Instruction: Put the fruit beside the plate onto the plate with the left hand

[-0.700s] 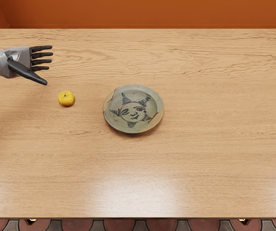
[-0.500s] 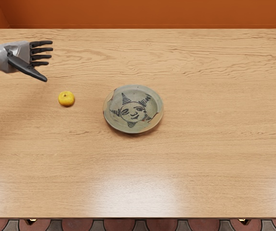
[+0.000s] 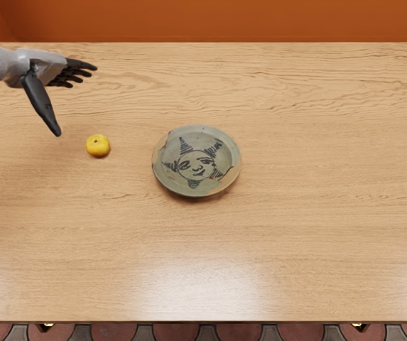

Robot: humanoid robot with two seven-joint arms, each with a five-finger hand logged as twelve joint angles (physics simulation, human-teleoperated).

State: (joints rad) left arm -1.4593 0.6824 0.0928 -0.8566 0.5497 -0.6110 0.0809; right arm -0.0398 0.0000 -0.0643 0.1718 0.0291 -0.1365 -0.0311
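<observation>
We find our left hand [image 3: 47, 71] up near the far left corner of the table [image 3: 295, 234], with its arm coming in from the left edge. The hand is released and holds nothing: the fingers [image 3: 79, 66] reach out to the right and the thumb [image 3: 41, 105] hangs down and away from them. The fruit [image 3: 98, 145], small, orange and roundish, sits on the bare wood to the left of the plate [image 3: 224, 174], near it but not touching. It is not yet on the plate. From our hand the fruit lies nearer to us and a little to the right, just past the tip of the thumb. It shows no long axis to speak of, so we judge that a grasp from any side would serve. The right arm is out of view, so the left is the only hand near. We judge the next move to be a reach down and toward us, to bring the open palm over the fruit.
</observation>
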